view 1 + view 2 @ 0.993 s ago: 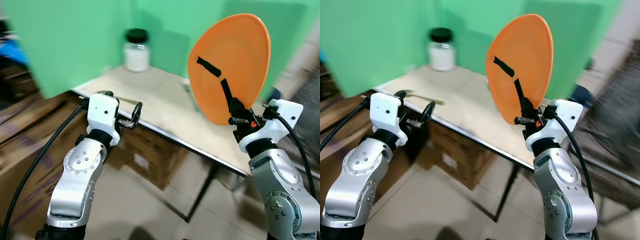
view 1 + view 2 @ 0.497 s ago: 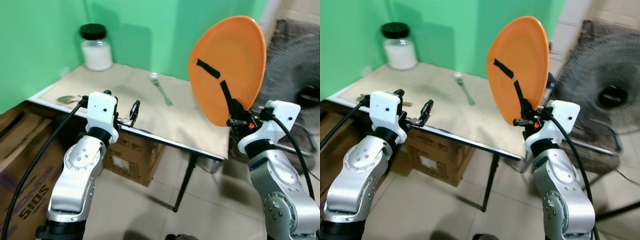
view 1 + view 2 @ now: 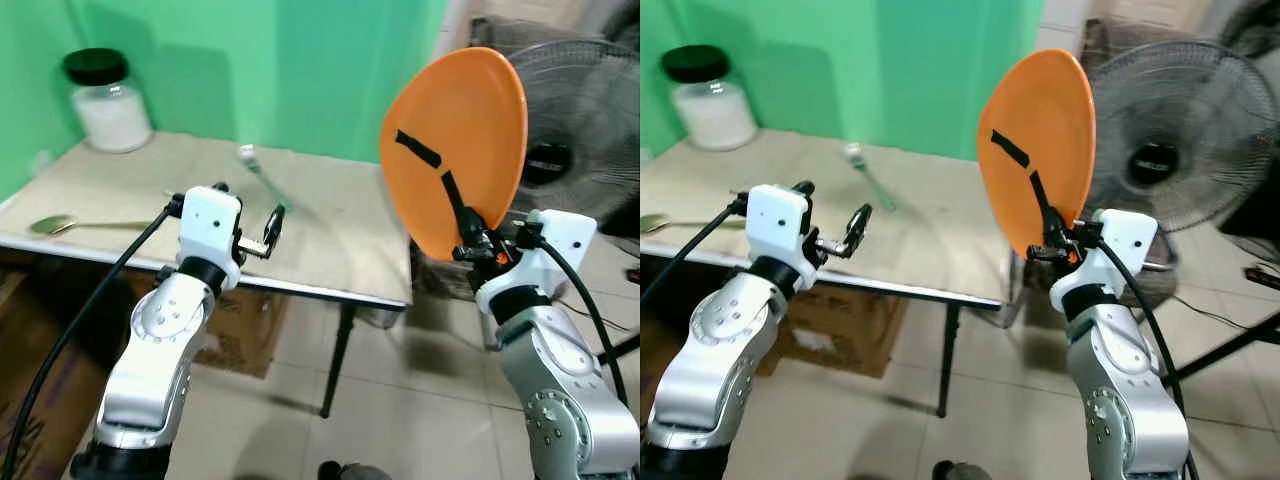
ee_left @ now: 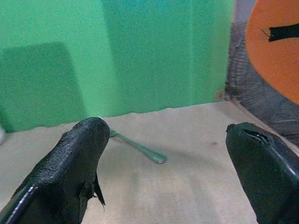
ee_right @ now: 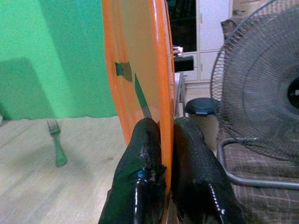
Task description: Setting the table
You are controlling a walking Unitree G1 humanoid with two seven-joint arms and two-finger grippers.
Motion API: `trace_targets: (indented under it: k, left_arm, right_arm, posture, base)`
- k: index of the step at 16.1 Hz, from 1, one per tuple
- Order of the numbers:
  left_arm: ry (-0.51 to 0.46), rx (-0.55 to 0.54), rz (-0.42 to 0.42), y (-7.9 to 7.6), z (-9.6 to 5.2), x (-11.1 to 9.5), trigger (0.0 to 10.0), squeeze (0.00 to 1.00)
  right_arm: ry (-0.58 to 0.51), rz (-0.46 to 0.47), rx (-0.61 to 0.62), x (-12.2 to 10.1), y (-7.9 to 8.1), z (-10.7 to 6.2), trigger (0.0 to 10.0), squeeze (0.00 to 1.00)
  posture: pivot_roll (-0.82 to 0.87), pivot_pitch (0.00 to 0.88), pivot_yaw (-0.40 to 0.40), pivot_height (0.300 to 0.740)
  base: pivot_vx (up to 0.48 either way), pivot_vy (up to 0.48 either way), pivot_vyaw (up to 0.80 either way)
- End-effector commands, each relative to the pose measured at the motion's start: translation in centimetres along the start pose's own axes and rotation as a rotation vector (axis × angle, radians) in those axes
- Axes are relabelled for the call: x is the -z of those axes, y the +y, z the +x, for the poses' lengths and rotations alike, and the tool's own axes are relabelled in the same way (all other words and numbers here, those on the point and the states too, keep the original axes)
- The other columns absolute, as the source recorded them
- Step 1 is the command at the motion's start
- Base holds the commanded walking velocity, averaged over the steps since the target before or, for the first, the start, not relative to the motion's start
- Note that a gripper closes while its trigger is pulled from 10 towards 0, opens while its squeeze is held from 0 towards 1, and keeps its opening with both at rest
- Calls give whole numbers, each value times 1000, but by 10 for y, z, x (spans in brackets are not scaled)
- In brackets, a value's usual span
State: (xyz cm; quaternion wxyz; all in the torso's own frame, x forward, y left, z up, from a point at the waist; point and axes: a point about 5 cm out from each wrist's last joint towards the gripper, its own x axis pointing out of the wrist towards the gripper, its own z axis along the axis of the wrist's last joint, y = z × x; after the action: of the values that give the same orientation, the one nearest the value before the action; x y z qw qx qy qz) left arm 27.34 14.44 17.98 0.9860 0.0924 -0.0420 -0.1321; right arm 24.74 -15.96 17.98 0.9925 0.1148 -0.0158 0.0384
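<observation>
the orange plate [image 3: 458,140] stands on edge in the air, pinched at its lower rim, just past the tabletop's [image 3: 330,250] right end and above it. we judge it a light, stiff plate, probably plastic, with a smooth face that could slip. held at one point on the rim, it may swing or twist between the fingers if the arm moves sharply. the rim is the only sensible place to take it, and a grip deeper over the lip would steady it. strips of black tape [image 3: 417,149] cross its face.

our right gripper [image 5: 161,140] is pressed together on that rim, one finger on each face of the plate, as the right wrist view shows plainly. the plate will have to tip flat before it goes down on the tabletop, and we think that turn is where it might slide.

our left gripper [image 3: 270,224] hovers over the tabletop's near edge, to the left of the plate, fingers spread wide and holding nothing.

on the tabletop a fork [image 3: 262,175] lies toward the back, left of the plate. a spoon [image 3: 55,224] lies near the tabletop's left end, and a jar [image 3: 105,100] with a black lid stands at the far left corner against the green wall [image 3: 300,60]. a standing fan [image 3: 1170,150] is behind the plate, off the tabletop's right end
</observation>
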Motion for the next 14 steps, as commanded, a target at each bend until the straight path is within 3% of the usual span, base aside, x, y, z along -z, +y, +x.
trace_targets:
  k: [1,4,7,8,11,14]
  left_arm:
    - [2,0,9,1,-4,-2,10000,0]
    - [34,-40,-7,9,-7,1,10000,0]
    - [66,-97,-2,9,-6,4,10000,0]
    - [68,-60,19,7,-8,5,10000,0]
    - [54,-35,-21,4,-2,5,10000,0]
    - [-17,-73,0,2,1,-1,10000,0]
  right_arm:
    - [-53,10,-11,-7,1,2,10000,0]
    - [-39,15,-25,-3,4,4,10000,0]
    - [-33,33,6,-1,-3,2,10000,0]
    - [-26,49,37,3,-7,0,10000,0]
    - [-30,55,95,6,-11,-6,10000,0]
    - [-29,47,142,8,-18,-15,10000,0]
  posture:
    - [10,0,-89,740]
    - [20,0,-103,740]
    - [27,0,-98,740]
    - [24,0,-88,740]
    - [4,0,-35,740]
    - [-11,0,-7,740]
  base:
    - [0,0,-800]
    - [0,0,-800]
    - [0,0,-800]
    - [0,0,-800]
    - [0,0,-800]
    - [0,0,-800]
